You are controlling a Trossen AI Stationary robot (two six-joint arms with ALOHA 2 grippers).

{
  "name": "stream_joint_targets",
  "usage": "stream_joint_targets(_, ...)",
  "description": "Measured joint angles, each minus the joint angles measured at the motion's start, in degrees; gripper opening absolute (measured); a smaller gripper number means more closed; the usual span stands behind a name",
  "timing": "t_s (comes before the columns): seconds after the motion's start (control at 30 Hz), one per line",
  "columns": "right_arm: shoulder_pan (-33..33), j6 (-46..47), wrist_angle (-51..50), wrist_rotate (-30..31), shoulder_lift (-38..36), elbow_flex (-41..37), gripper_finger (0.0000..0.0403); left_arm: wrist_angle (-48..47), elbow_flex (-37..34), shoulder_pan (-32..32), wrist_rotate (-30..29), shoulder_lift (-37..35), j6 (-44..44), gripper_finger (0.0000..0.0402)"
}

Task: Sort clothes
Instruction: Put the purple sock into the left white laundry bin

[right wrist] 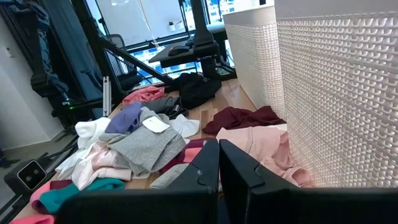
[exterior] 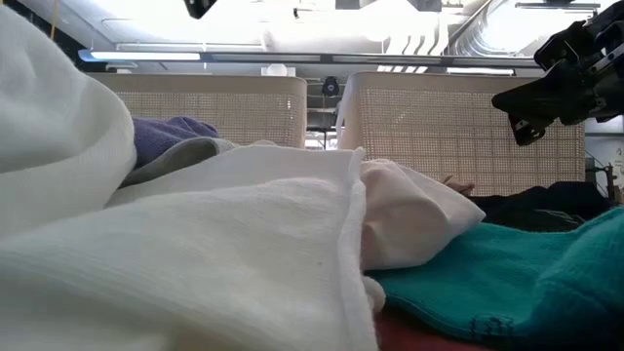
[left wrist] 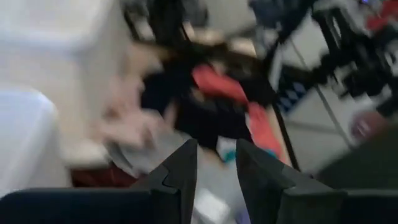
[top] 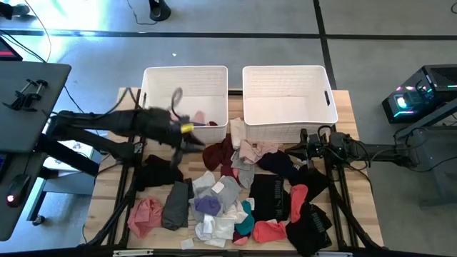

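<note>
**Left gripper empty near the left basket; soft pile waits below**

Left gripper [top: 191, 137] hangs at the front edge of the left basket [top: 153, 89], blurred in the high view; its wrist view shows the two dark fingers [left wrist: 180, 171] slightly apart with nothing between them. Right gripper [top: 308, 145] sits at the front of the right basket [top: 325, 93], its fingers pressed nearly together and empty in its own wrist view.

Taking the table's centre as the dial in the high view, the clothes [top: 235, 189] spread from the centre down to 6 o'clock. A maroon garment [top: 220, 151] lies just at 12, close to the left gripper. A black garment [top: 158, 171] lies at 9, a pink garment [top: 145, 215] at 8, and black pieces with coral ones [top: 270, 230] run from 3 to 5. A small maroon item [top: 200, 118] already lies inside the left basket.

These pieces look light, limp and crumpled, so they should drape and stretch rather than lift as one shape. Overlapping neighbours may drag along. My judgement: pinch a raised fold or a free edge at the heap's rim, such as the maroon garment's upper ridge, rather than a buried layer.
</note>
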Motion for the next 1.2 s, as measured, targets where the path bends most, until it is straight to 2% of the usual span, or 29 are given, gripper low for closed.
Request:
stream_joint_targets(0.23, 0.00, -0.01, 0.00, 0.00, 0.00, 0.01, 0.0000, -5.55, 0.00, -9.02, -0.01, 7.31, -4.25, 0.0088)
stream_joint_targets(0.5, 0.00, -0.01, 0.00, 0.00, 0.00, 0.00, 0.0000, -4.57, 0.00, -13.49, -0.03, 18.13, -3.93, 0.0088)
stream_joint_targets(0.87, 0.00, -0.01, 0.00, 0.01, 0.00, 0.01, 0.0000, -4.09, 0.00, -16.38, 0.04, 30.75, 6.42, 0.0088)
stream_joint_targets(1.1, 0.00, -0.01, 0.00, 0.02, 0.00, 0.01, 0.0000, 2.37, 0.00, -17.45, 8.99, 35.61, 5.40, 0.0088)
stream_joint_targets(1.2, 0.00, -0.01, 0.00, 0.02, 0.00, 0.02, 0.0000, 3.38, 0.00, -17.64, 9.76, 35.87, 4.01, 0.0088)
